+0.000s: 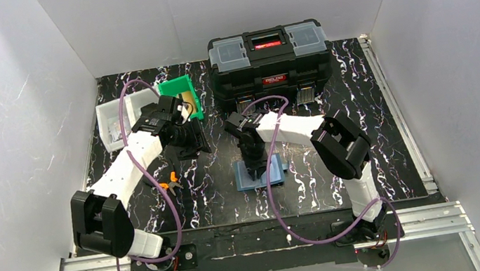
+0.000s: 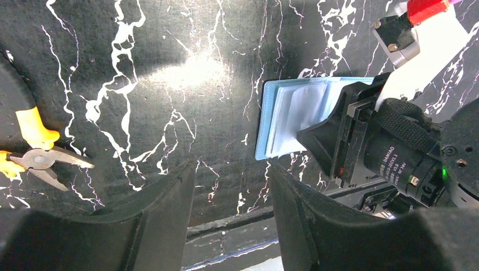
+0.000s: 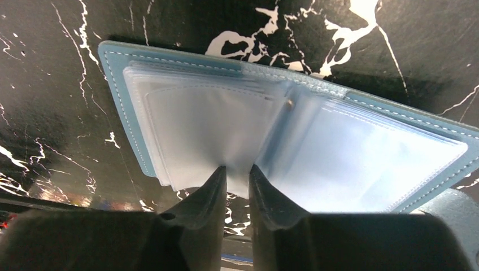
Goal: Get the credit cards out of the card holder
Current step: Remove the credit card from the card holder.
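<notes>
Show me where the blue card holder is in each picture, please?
Top external: the card holder lies open just below the middle, under the right claw.
Left wrist: right of the middle, partly behind that claw.
Right wrist: it fills the middle, clear sleeves facing up.
Shared landmark: the black table with white veins, under it in all three.

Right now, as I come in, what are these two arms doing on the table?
The right gripper is down on the open blue card holder. Its fingers stand close together at the edge of a clear sleeve near the fold; whether they already pinch it, I cannot tell. The left gripper hangs open over the table and holds nothing, with the pliers lying beside it. No card shows outside the holder.
</notes>
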Robot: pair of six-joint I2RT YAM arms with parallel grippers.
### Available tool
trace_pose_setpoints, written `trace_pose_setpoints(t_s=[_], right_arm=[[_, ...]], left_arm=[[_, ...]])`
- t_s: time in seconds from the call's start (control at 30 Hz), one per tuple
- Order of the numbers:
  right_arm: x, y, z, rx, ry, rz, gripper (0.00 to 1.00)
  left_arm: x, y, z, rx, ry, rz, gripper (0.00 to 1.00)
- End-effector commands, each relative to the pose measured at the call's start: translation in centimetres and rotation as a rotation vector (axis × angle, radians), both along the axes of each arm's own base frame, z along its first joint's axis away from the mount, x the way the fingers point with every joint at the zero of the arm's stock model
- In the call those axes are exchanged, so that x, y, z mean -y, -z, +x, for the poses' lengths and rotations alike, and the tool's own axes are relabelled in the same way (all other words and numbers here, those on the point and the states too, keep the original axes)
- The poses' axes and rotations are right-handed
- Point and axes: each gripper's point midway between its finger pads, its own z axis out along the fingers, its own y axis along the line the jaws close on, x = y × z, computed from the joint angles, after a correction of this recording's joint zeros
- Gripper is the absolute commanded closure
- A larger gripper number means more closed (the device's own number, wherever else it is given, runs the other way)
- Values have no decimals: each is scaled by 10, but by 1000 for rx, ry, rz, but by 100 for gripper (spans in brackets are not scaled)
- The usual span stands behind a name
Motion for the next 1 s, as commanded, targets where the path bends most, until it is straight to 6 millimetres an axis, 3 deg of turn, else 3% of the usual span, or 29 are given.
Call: trace_pose_setpoints(t_s=[0.0,0.33,0.7,0.97], right_arm=[[21,38,-13,-45,-11,-96,77],[24,46,-21,-129,48,20,93],[27,53,-27,-191,87,102,96],[30,55,-29,-200,94,114,97]], left_arm=[[5,4,-7,-30,12,-18,51],[39,20,-22,-109,83,-87,55],[86,53,-42,-213,160,-149,59],[104,75,-52,-265,177,-158,61]])
